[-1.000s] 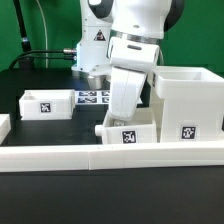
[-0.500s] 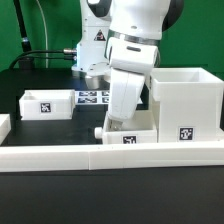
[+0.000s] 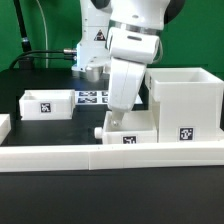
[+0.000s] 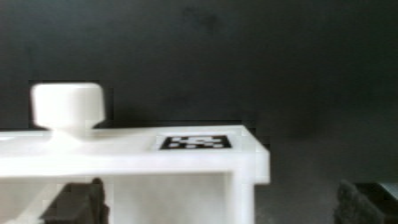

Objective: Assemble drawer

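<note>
A small white tray (image 3: 131, 130) with a round knob (image 3: 97, 131) and a square tag lies against the front rail, just left of the large open housing (image 3: 186, 104). My gripper (image 3: 117, 121) hangs over this tray, its fingertips low at the tray's knob end. In the wrist view the tray wall (image 4: 134, 165), knob (image 4: 68, 104) and tag (image 4: 199, 141) fill the near field. The gripper (image 4: 222, 205) is open, with one dark finger (image 4: 71, 204) at the wall and the other out past the tray's corner. A second small tray (image 3: 45, 103) lies at the exterior view's left.
The long low white border rail (image 3: 110, 156) runs across the front. The marker board (image 3: 95, 97) lies flat behind the trays, by the robot's base. A black cable and a green backdrop are at the back left.
My hand has tipped a little more upright and risen slightly over the tray. The tray's tag now sits a bit lower, partly behind the rail.
</note>
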### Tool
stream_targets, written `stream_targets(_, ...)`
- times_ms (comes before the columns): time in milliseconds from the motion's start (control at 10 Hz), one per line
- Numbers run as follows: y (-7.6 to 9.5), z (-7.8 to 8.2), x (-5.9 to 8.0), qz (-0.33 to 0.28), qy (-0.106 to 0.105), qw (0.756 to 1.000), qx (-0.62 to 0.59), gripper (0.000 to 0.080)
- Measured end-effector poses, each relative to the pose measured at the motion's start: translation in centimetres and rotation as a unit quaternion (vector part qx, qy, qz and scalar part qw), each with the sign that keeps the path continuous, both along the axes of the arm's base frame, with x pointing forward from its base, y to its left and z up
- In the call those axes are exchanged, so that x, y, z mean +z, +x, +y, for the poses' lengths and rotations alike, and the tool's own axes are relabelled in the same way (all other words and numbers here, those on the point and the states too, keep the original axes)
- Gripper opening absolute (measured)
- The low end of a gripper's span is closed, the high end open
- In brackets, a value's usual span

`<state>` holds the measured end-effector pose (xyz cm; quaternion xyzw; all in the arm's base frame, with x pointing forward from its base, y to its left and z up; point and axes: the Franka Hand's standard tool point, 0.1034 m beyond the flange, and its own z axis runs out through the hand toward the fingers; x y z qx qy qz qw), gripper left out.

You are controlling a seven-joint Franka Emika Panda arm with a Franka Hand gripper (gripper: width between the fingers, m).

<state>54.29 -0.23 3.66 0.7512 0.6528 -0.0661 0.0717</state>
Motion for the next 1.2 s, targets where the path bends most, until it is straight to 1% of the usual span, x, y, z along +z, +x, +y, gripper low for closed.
stream_targets(100,0.1,-0.7,0.8,0.004,-0.003,1.0,0.005,0.0648)
stream_targets(200,0.3,-1.7,1.1,0.009,-0.006,1.0,0.007,0.0649)
stream_targets(300,0.4,-2.1,1.1,0.008,-0.006,1.0,0.003,0.0649)
stream_targets(700,0.3,-2.0,1.1,0.009,-0.005,1.0,0.004,0.0649)
stream_targets(900,0.2,-2.3,2.2,0.019,-0.009,1.0,0.016,0.0649)
stream_targets(1000,0.3,-2.7,2.1,0.016,-0.007,1.0,0.016,0.0649)
stream_targets(1100,0.2,-2.6,1.9,0.018,-0.007,1.0,0.016,0.0649)
stream_targets(1200,0.2,-2.8,1.7,0.014,0.0,0.999,0.03,0.0649)
